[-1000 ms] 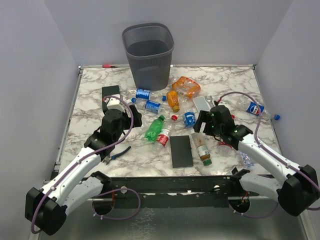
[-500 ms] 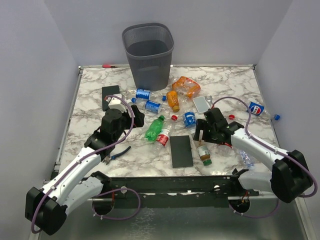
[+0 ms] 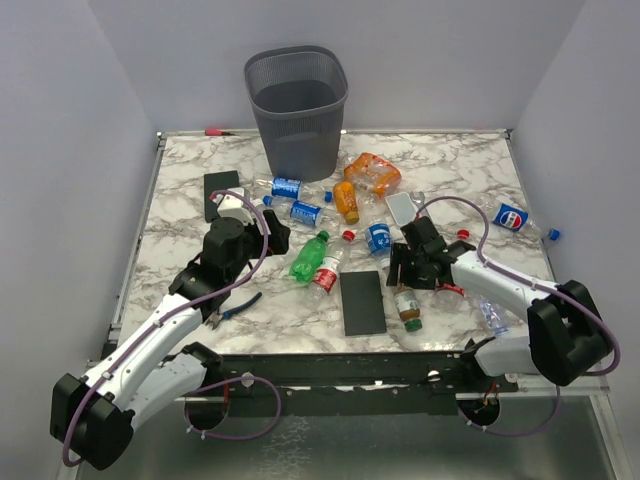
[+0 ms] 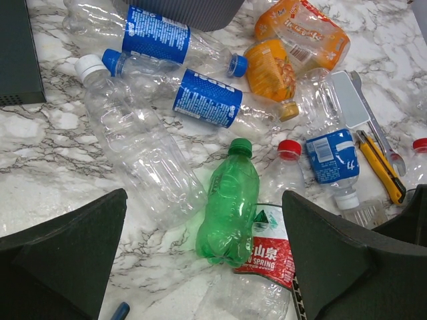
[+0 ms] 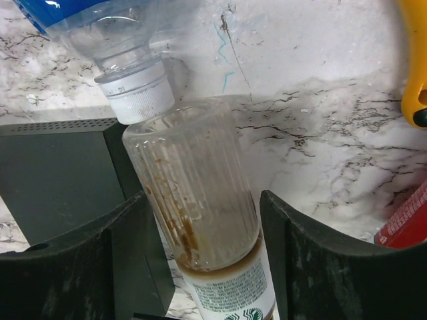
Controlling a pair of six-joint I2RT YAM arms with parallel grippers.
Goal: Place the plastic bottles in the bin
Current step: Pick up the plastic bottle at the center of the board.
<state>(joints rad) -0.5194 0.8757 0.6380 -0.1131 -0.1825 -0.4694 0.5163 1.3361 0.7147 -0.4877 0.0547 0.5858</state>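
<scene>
Top external view: plastic bottles [image 3: 305, 212] strewn on a marble worktop [image 3: 180, 200] before one mesh bin [image 3: 300, 145].
The left jaws hang spread wide, gripping nothing, over one green bottle [image 4: 227, 193]. Across the worktop, short of the bin, lie four blue-labelled bottles [image 3: 286, 187], two orange [image 3: 346, 200] and at least four more clear ones. They look empty: likely light, thin-walled, slick and crushable, best held across the body. The right jaws flank a ribbed brown-stained bottle [image 5: 193, 173]; whether they squeeze it, I cannot tell.
</scene>
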